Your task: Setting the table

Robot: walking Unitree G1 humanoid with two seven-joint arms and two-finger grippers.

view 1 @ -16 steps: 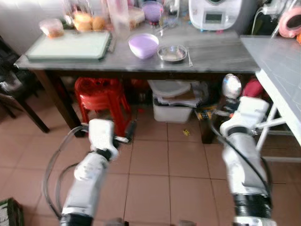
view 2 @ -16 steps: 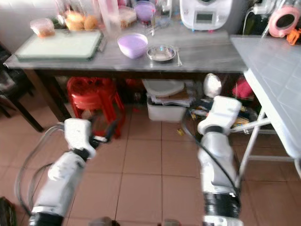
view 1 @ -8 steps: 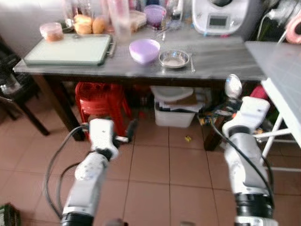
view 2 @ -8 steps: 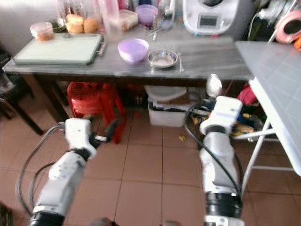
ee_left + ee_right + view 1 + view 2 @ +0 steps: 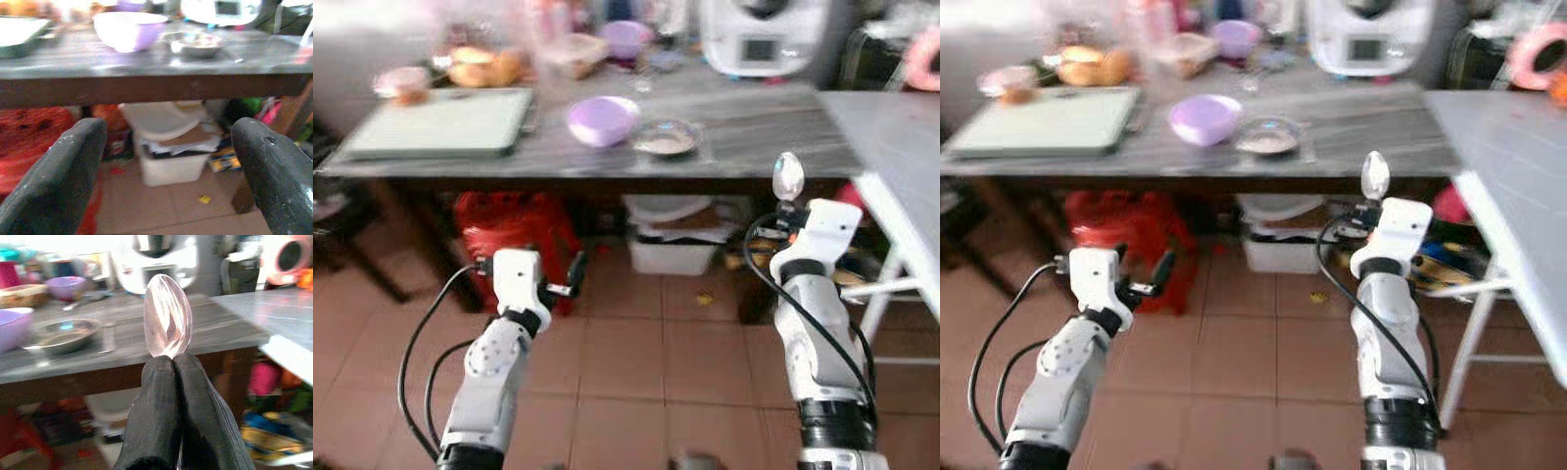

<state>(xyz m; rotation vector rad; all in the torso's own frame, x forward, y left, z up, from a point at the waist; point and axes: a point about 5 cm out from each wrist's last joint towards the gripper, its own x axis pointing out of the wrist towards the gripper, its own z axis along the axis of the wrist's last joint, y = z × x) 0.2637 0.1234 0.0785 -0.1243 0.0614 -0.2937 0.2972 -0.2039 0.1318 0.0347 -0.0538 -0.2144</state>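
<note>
- Right gripper (image 5: 172, 363) fingers pinching a shiny spoon (image 5: 167, 316), bowl upright, before the grey tabletop (image 5: 754, 117)
- Left gripper (image 5: 168, 161) fingers spreading wide
- Purple bowl (image 5: 602, 118) sitting beside a shallow steel dish (image 5: 667, 137)

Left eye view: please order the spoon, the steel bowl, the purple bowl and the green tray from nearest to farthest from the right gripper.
1. spoon, held upright in the right gripper.
2. steel bowl, on the table toward the left.
3. purple bowl, just beyond the steel bowl.
4. green tray, at the table's far left end.
</note>
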